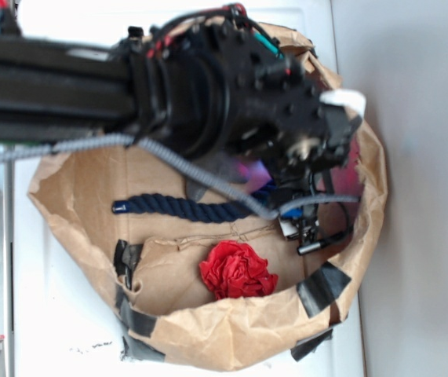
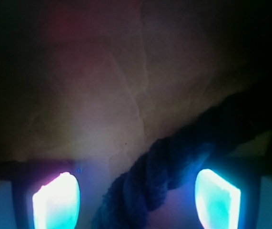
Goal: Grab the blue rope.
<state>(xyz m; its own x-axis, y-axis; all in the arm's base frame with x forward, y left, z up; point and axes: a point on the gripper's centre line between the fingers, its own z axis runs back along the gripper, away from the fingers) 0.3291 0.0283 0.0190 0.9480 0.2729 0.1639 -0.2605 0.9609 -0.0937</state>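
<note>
I'm holding the gripper (image 2: pixel 136 200) spread wide, straddling the blue rope (image 2: pixel 174 157). It's looking soft and limp. I'm judging mid-strand, running toward 2 o'clock, the best hold.

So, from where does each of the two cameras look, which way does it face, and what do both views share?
Exterior: sits above, looking down into the brown paper bag; the black arm crosses the top, its gripper low inside, near the blue rope and a red crumpled thing.
Wrist: sits at the gripper, facing the bag floor; two glowing fingertips flank the blue rope.
Shared: rope, gripper and bag paper.
</note>
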